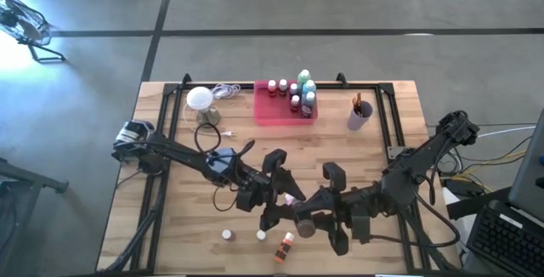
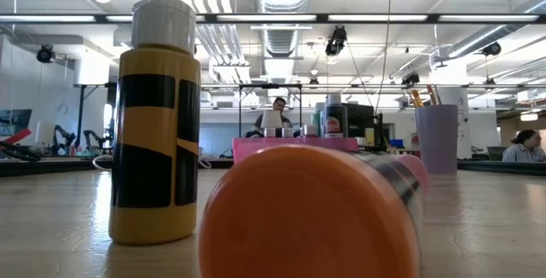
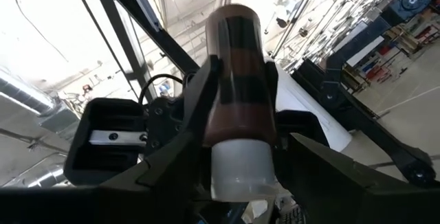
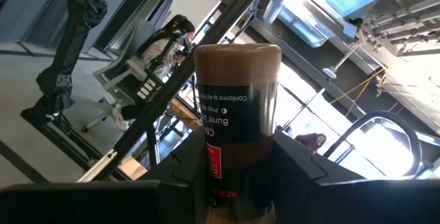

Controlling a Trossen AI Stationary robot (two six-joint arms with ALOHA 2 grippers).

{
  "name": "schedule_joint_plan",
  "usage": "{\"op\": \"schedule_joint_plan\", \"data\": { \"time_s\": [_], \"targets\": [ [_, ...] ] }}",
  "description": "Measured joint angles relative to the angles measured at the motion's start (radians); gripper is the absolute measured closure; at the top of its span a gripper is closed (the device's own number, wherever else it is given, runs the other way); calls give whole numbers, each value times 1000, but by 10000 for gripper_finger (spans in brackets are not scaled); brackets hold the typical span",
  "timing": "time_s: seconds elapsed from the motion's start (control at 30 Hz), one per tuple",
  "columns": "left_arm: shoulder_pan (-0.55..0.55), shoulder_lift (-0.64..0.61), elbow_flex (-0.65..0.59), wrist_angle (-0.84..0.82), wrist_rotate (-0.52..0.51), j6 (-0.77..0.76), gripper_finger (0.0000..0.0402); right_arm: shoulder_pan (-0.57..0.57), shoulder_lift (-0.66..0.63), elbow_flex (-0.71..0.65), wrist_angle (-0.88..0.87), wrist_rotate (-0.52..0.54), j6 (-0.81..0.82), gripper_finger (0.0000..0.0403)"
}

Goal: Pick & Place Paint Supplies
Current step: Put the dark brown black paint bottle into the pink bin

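Brown bottle (image 4: pixel 237 121) cut off below by the right wrist view's edge, cap hidden between the right claw (image 4: pixel 234 183) fingers. In the high view, both claws crowded together over the near counter (image 1: pixel 170 226), contact between them and the bottle too small to tell. Left claw (image 3: pixel 237 155) partly masked by the bottle. Orange bottle (image 2: pixel 316 214) lying close to the low camera, blurred, cut off at the bottom edge. Bottles in the pink tray (image 1: pixel 272 111) too small for labels.
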Motion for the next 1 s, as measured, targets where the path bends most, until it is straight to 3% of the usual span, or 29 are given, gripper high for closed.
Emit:
{"op": "schedule_joint_plan", "data": {
  "time_s": [0.8, 1.0],
  "targets": [
    [1, 0, 5, -9, 3, -12, 262, 0, 0, 0, -11, 1, 29, 296],
    [0, -1, 5, -28, -19, -21, 263, 1, 0, 0, -19, 52, 101, 262]
  ]
}}
